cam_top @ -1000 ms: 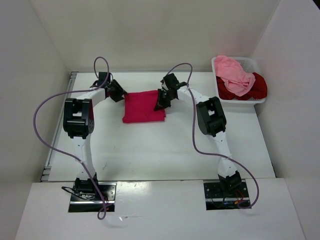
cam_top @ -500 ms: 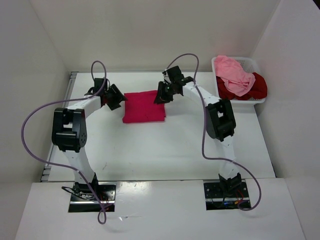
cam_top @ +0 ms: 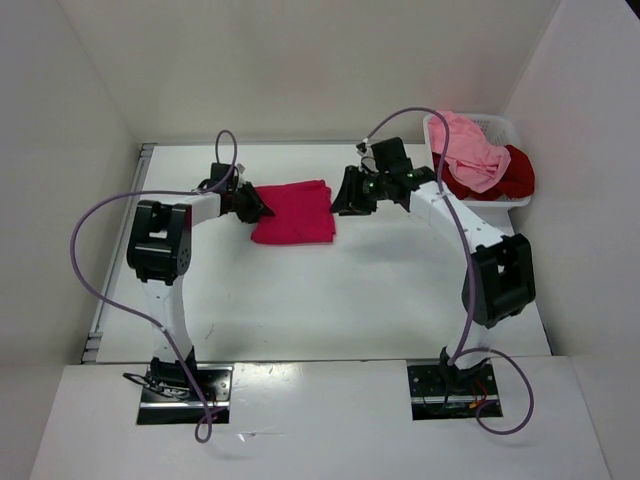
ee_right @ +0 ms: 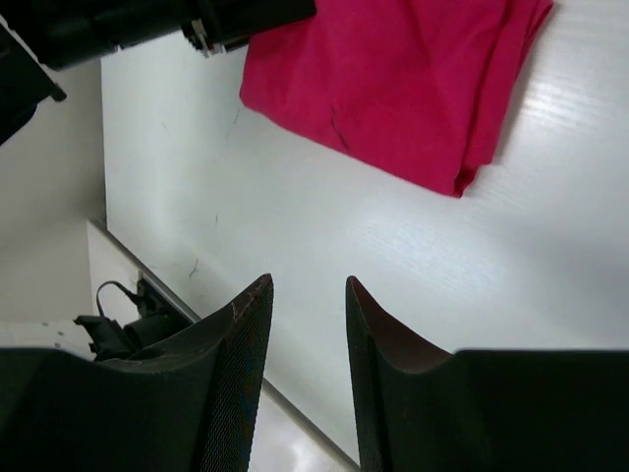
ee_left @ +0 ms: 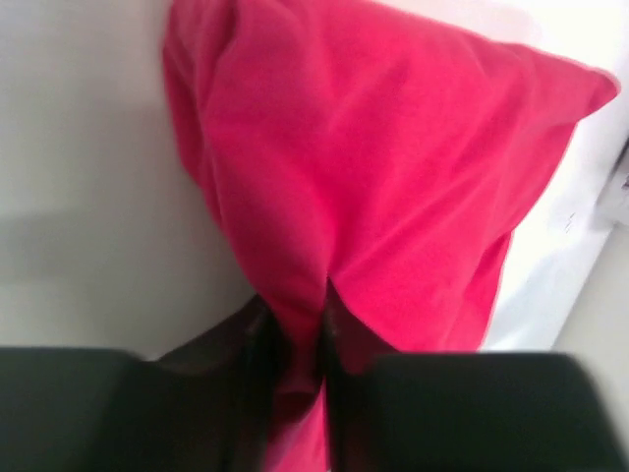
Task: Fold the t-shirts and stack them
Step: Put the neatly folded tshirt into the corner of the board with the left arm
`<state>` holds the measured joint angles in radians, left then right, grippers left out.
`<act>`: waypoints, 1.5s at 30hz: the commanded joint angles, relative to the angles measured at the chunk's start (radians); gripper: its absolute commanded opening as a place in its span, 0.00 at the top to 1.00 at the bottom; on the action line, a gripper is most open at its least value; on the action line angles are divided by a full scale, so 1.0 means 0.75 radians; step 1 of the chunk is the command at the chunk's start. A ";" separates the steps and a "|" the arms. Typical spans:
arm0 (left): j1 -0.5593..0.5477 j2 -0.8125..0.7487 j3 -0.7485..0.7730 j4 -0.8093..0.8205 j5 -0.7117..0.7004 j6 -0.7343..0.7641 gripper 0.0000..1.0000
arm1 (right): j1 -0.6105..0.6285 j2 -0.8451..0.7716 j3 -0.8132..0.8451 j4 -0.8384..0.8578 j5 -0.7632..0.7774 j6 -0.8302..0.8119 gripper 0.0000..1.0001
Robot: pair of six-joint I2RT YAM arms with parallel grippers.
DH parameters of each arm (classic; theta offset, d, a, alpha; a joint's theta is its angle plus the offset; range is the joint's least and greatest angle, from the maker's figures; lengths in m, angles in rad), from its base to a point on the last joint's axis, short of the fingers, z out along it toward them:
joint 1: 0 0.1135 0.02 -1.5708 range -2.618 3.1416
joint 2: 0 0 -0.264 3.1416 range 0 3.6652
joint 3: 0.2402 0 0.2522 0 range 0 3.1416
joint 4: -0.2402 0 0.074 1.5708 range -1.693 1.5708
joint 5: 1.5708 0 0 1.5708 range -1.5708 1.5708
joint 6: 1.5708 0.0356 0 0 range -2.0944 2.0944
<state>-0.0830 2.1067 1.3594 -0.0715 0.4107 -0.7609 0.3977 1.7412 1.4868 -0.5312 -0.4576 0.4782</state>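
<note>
A folded crimson-pink t-shirt [cam_top: 298, 211] lies flat at the back middle of the table. My left gripper [cam_top: 256, 206] is at its left edge. In the left wrist view, the left gripper [ee_left: 300, 329] is shut on a pinched ridge of the crimson-pink t-shirt [ee_left: 393, 177]. My right gripper [cam_top: 346, 197] hovers just off the shirt's right edge, and it [ee_right: 307, 287] stands open with nothing between the fingers; the crimson-pink t-shirt [ee_right: 393, 88] lies beyond them. A light pink t-shirt [cam_top: 466, 146] lies crumpled over a dark red t-shirt [cam_top: 512, 174].
A white mesh basket [cam_top: 503, 125] at the back right corner holds the other two shirts. White walls close in the table on the left, back and right. The left arm [ee_right: 147, 25] shows across the top of the right wrist view.
My right gripper has opened, let go of the shirt and drawn back to the right. The left gripper has moved in and closed on the shirt's left edge. The shirt has shifted slightly right.
</note>
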 commanded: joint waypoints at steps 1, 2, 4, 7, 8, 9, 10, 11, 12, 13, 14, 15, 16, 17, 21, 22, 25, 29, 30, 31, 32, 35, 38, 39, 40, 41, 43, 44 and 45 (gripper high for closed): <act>-0.041 0.073 0.032 0.003 0.048 -0.006 0.74 | -0.009 -0.102 -0.141 0.056 -0.020 0.007 0.59; -0.053 0.073 0.053 0.003 0.048 -0.018 0.84 | -0.009 -0.121 -0.162 0.056 -0.020 0.007 0.59; -0.053 0.073 0.157 0.003 0.031 -0.037 0.92 | -0.009 -0.172 -0.231 0.080 -0.020 0.019 0.57; -0.023 0.077 0.379 -0.088 -0.028 -0.037 0.96 | -0.009 -0.186 -0.287 0.093 -0.020 0.031 0.57; 0.006 0.101 0.441 -0.113 -0.028 -0.037 0.96 | -0.009 -0.186 -0.301 0.080 -0.020 0.031 0.57; 0.039 0.114 0.494 -0.129 -0.028 -0.037 0.96 | -0.009 -0.186 -0.301 0.080 -0.020 0.031 0.57; 0.114 0.114 0.537 -0.146 -0.028 -0.051 0.97 | -0.009 -0.186 -0.313 0.080 -0.020 0.031 0.57; 0.155 0.126 0.612 -0.146 -0.028 -0.051 0.97 | -0.009 -0.186 -0.313 0.080 -0.034 0.031 0.57; 0.194 0.138 0.644 -0.170 -0.042 -0.051 0.98 | -0.009 -0.186 -0.328 0.080 -0.034 0.019 0.57; 0.275 0.138 0.670 -0.185 -0.042 -0.051 0.98 | -0.009 -0.186 -0.328 0.080 -0.034 0.019 0.56; 0.313 0.138 0.693 -0.185 -0.042 -0.051 0.98 | -0.009 -0.186 -0.328 0.080 -0.034 0.019 0.56; 0.350 0.153 0.731 -0.199 -0.057 -0.035 0.98 | -0.009 -0.186 -0.328 0.080 -0.034 0.019 0.56; 0.413 0.153 0.744 -0.199 -0.071 -0.035 0.98 | -0.009 -0.186 -0.340 0.080 -0.034 0.019 0.56; 0.444 0.153 0.744 -0.199 -0.085 -0.035 0.98 | -0.009 -0.186 -0.340 0.068 -0.034 0.019 0.56; 0.575 0.198 0.758 -0.171 -0.085 -0.067 0.89 | -0.009 -0.186 -0.340 0.042 -0.046 0.019 0.56; 0.593 0.198 0.740 -0.154 -0.085 -0.080 0.73 | -0.009 -0.186 -0.340 0.042 -0.046 0.019 0.56; 0.663 0.165 0.569 -0.069 -0.067 -0.165 0.18 | -0.009 -0.211 -0.340 0.025 -0.046 0.019 0.55; 0.675 0.026 0.336 -0.003 -0.067 -0.178 0.00 | -0.009 -0.237 -0.352 0.025 -0.046 0.019 0.52; 0.675 -0.007 0.280 -0.003 -0.067 -0.204 0.00 | -0.009 -0.237 -0.352 0.025 -0.046 0.019 0.52; 0.675 -0.041 0.215 0.034 -0.083 -0.205 0.00 | -0.021 -0.237 -0.352 0.039 -0.046 0.019 0.52; 0.675 -0.119 0.144 0.054 -0.104 -0.229 0.00 | -0.021 -0.237 -0.352 0.039 -0.046 0.019 0.50; 0.675 -0.276 -0.098 0.067 -0.204 -0.262 0.00 | -0.021 -0.250 -0.352 0.066 -0.032 0.019 0.43; 0.675 -0.427 -0.248 0.036 -0.343 -0.274 0.00 | -0.033 -0.250 -0.352 0.080 0.009 0.033 0.40; 0.675 -0.465 -0.276 0.036 -0.365 -0.274 0.00 | -0.033 -0.234 -0.352 0.080 0.023 0.033 0.40; 0.675 -0.534 -0.315 0.036 -0.378 -0.274 0.00 | -0.033 -0.233 -0.352 0.080 0.023 0.045 0.40; 0.675 -0.567 -0.315 0.020 -0.406 -0.274 0.00 | -0.045 -0.219 -0.352 0.080 0.047 0.046 0.47; 0.675 -0.669 -0.354 0.020 -0.419 -0.262 0.02 | -0.064 -0.219 -0.324 0.080 0.060 0.062 0.56; 0.675 -0.700 -0.379 0.020 -0.419 -0.262 0.13 | -0.084 -0.219 -0.312 0.080 0.086 0.076 0.68; 0.675 -0.731 -0.391 0.032 -0.407 -0.250 0.21 | -0.105 -0.233 -0.279 0.068 0.103 0.076 0.71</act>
<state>0.4183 1.6444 1.0908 -0.0837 0.1467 -0.9546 0.3569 1.5940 1.2343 -0.5076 -0.4339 0.5198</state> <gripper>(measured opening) 0.834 0.321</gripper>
